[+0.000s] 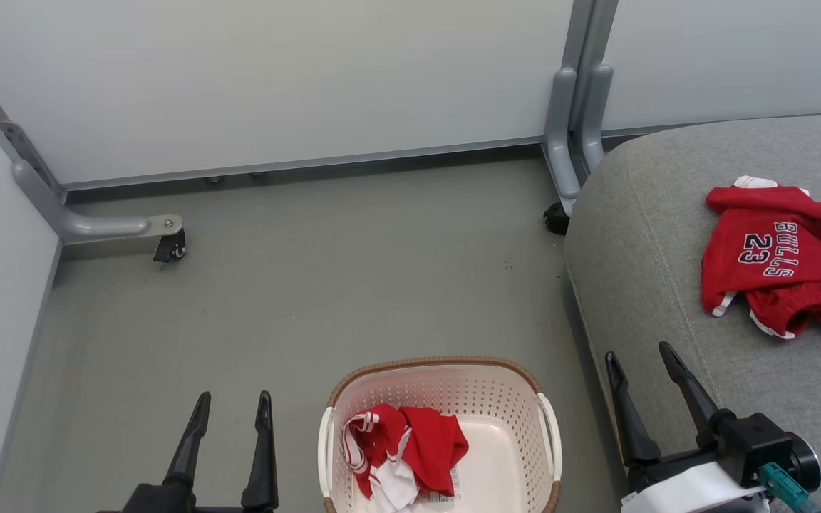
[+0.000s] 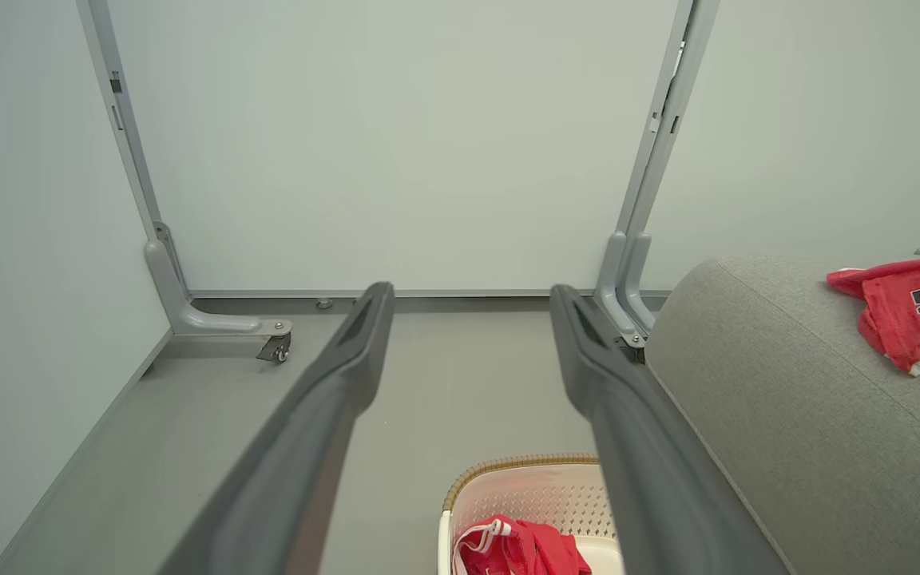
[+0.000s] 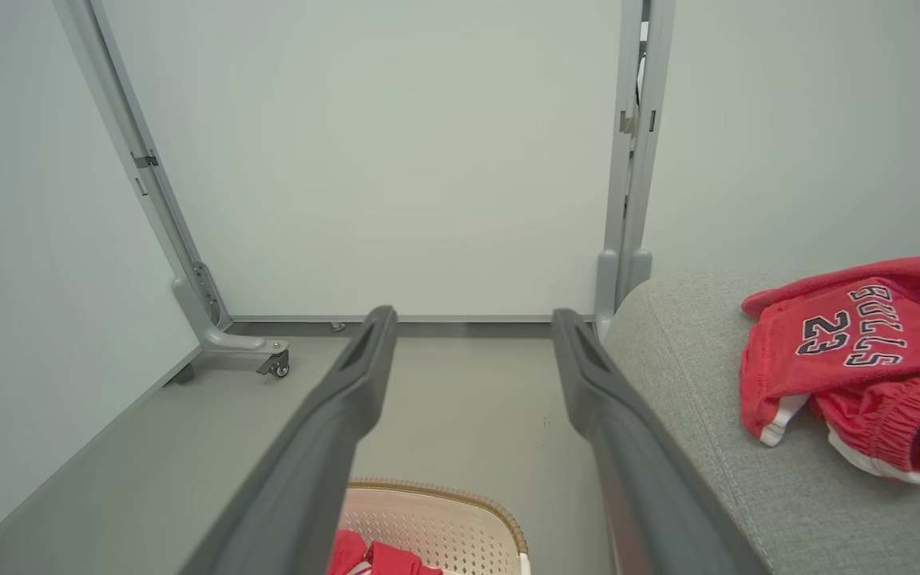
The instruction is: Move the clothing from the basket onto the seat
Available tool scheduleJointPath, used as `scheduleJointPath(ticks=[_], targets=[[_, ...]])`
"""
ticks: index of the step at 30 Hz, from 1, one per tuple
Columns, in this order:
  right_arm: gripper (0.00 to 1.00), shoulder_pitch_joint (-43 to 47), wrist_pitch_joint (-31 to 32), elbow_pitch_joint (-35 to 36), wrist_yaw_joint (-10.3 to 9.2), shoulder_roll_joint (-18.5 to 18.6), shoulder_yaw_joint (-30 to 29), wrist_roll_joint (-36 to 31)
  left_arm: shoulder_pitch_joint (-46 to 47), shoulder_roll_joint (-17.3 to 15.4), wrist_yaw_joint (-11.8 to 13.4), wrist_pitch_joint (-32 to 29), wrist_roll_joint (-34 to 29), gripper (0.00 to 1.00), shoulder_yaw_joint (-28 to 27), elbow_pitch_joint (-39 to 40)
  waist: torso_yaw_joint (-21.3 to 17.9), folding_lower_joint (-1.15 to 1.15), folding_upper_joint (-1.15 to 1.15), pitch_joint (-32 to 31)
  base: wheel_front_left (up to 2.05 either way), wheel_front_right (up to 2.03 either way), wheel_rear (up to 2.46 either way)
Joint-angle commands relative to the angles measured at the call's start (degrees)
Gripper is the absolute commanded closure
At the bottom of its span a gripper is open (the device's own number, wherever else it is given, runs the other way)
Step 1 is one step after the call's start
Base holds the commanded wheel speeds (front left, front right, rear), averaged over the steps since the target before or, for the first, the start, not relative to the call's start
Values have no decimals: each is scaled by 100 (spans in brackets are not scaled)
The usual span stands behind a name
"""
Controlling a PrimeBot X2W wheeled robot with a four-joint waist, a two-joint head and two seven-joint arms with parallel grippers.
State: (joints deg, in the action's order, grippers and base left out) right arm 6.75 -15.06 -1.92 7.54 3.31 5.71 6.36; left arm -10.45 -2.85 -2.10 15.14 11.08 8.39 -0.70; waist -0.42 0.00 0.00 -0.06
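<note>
Left gripper [image 1: 234,396] and right gripper [image 1: 637,350] are held empty, fingers spread wide, flanking the basket [image 1: 425,363] at 6 o'clock. Red shorts [image 1: 403,445] are walled in by its sides; the jersey [image 1: 774,253] is laid on the seat [image 1: 638,285] at 3 o'clock, and a partition foot [image 1: 168,246] is seen at 10 o'clock.

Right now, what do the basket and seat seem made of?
Basket: cream moulded plastic, matte, judging by its perforated walls; the brown rim looks woven, possibly imitation. Seat: grey matte upholstery fabric, with visible weave and a stitched seam.
</note>
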Motion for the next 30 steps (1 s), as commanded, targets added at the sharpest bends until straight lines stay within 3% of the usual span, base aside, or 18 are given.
scheduleJointPath(ticks=[1, 30], targets=[[0, -32, -18, 21, -10, 23, -22, -21, 66, -9, -36, 0, -12, 0, 10, -18, 2, 0, 0, 0, 0, 0, 0], [0, -160, -18, 127, -10, 37, -121, 14, 269, -9, -135, 0, -96, 0, -3, -27, -334, 0, 0, 312, 0, 0, 0]])
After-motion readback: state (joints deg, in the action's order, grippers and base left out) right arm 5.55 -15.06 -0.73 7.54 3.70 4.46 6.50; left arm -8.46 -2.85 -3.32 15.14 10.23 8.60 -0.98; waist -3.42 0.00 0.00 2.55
